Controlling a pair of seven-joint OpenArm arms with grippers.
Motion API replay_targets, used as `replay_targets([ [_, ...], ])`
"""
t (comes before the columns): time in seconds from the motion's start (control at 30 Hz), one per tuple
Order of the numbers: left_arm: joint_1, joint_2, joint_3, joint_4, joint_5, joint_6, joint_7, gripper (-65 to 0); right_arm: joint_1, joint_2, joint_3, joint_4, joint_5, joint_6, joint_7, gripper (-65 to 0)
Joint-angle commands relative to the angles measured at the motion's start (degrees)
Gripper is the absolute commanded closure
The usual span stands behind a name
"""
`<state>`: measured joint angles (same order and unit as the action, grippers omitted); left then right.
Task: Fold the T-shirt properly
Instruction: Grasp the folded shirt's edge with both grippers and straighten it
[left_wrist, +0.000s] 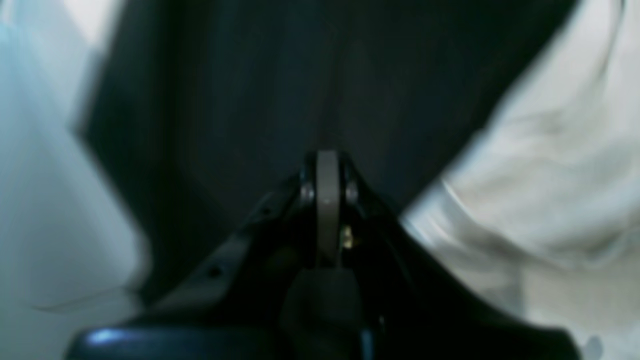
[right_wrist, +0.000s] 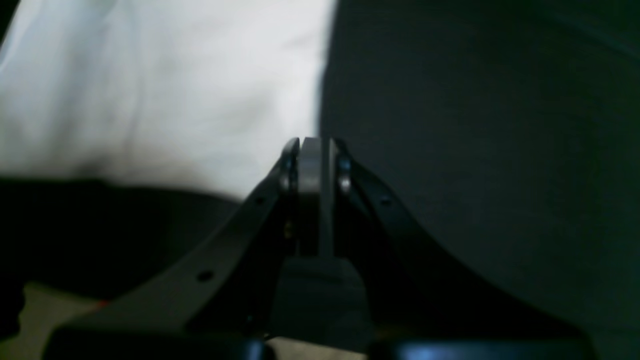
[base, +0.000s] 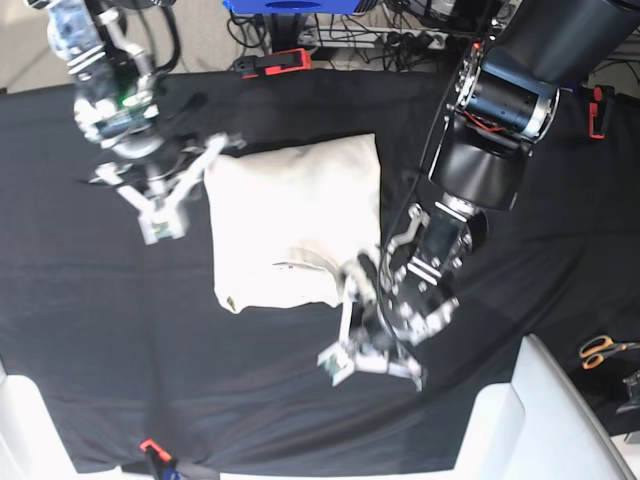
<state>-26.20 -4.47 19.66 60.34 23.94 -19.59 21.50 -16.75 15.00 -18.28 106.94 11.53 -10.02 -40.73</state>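
Note:
The cream T-shirt (base: 295, 220) lies folded into a rough rectangle on the black cloth (base: 100, 330) in the base view. A loose fold sticks out at its near right corner. My left gripper (base: 342, 366) hovers just off that corner with its pads pressed together and nothing held. In its wrist view the left gripper (left_wrist: 327, 161) points over black cloth, with the T-shirt (left_wrist: 550, 175) to its right. My right gripper (base: 160, 226) is shut and empty beside the shirt's left edge. In the right wrist view the right gripper (right_wrist: 315, 146) has the T-shirt (right_wrist: 150, 90) ahead to its left.
Orange-handled scissors (base: 600, 350) lie at the right edge of the cloth. Red clamps (base: 275, 62) hold the cloth at the back, with another red clamp (base: 597, 110) at the right. White table corners (base: 540, 400) show along the near side. Cables and a blue box sit behind.

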Motion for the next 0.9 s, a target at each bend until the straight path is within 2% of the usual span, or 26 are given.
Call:
replay_targets([
  [0.0,-1.4,-0.1,-0.4,4.5,-0.2,0.6,-0.4,0.0,0.2,0.6,1.6,1.2,-0.4,0.0,1.0,-3.0],
  [0.1,2.9,-0.8,-4.9,16.6,-0.2,0.4,4.5,0.0,0.2,3.9,2.9,1.4,-0.4,0.0,2.3,-3.0],
  [0.2,11.3,-1.9,-8.4,29.8,-3.3,0.3,5.4,0.0,-2.1,8.5,2.8,2.6,-0.4,0.0,8.6,-3.0],
  [0.3,20.3,-5.2,-8.5,38.3,-8.0,0.3,5.5,0.0,-4.7,10.4,2.8,3.4,-0.2,0.5,14.0,-3.0],
  [0.43,29.8,-5.2,-8.4,41.5,-12.6,0.3,5.2,0.0,-5.1,7.5,1.2,3.3,-0.2,6.5,14.0,-3.0],
  [0.5,32.5,-5.2,-6.5,41.4,-13.5,0.3,5.1,0.0,-5.2,5.3,0.4,2.1,-0.3,8.4,14.0,-3.0],
  [0.6,33.5,-5.3,-2.6,40.7,-13.9,0.6,5.1,0.0,-4.9,3.7,-1.4,-1.8,-0.4,8.4,14.0,-3.0],
  [0.87,32.7,-5.1,4.4,34.5,-9.7,0.8,5.0,0.0,-4.7,3.4,-5.7,-3.6,-0.4,8.4,14.0,-3.0],
])
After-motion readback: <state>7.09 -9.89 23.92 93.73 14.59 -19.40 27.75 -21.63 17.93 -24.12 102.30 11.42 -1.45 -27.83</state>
